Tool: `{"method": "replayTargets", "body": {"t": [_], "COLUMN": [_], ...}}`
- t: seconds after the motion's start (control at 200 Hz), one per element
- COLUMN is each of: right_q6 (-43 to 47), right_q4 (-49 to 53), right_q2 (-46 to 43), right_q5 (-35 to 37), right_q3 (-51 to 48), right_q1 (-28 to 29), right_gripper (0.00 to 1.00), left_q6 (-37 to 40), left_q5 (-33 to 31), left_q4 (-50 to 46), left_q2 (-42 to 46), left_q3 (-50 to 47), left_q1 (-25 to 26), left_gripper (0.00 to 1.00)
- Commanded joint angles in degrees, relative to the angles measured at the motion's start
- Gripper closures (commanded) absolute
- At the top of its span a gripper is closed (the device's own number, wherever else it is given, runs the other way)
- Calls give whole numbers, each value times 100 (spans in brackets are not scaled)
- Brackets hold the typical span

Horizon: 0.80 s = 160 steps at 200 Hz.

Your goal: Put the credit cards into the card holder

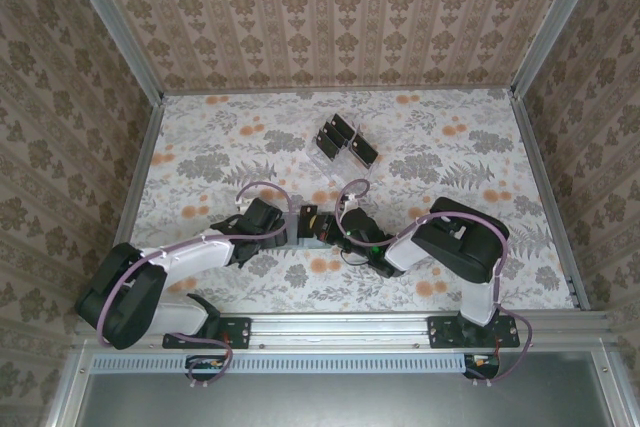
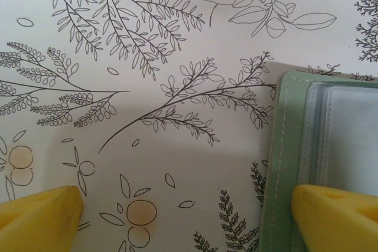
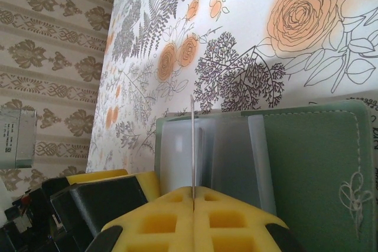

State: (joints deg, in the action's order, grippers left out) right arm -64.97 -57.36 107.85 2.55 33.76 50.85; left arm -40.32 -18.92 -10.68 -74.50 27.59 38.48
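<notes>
Now, right fingers (image 3: 236, 219) clenched on a credit card (image 3: 192, 140) edge-on at the card holder (image 3: 313, 169), left fingers (image 2: 336, 216) spread wide

The card holder (image 3: 313, 157) is coloured grey-green, edged with pale stitching. Around it, the table (image 2: 177, 39) is printed white with orange roses and grey ferns.

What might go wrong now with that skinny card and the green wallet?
The right claw pinches the credit card by just one end, close to the card holder's clear pockets. If it's a bit off, the card may bump the plastic and bend or slip instead of sliding in. The left claw stands wide open, one finger over the holder's edge, not squeezing it. So a push from the card might scoot the holder across the table.
</notes>
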Motion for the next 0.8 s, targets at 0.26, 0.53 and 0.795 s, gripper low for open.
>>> {"method": "replayTargets", "body": {"t": [0.26,0.53,0.795], "right_q6": [-174,-278,-331], "right_q4": [-345,-486,-513], "right_q2": [138,200,232], "right_q5": [-174,-176,-198], "right_q3": [-97,-240,-308], "right_q1": [50,71,84], "right_gripper": [100,100,100], "left_q6": [-23,-16,-14], "left_q5": [11,10,11], "left_q4": [-339,-344,-356], "left_q2": [47,41,28], "left_q3": [-133,-123,-123], "left_q1": [-12,-15,-13], "left_gripper": [0,0,0]}}
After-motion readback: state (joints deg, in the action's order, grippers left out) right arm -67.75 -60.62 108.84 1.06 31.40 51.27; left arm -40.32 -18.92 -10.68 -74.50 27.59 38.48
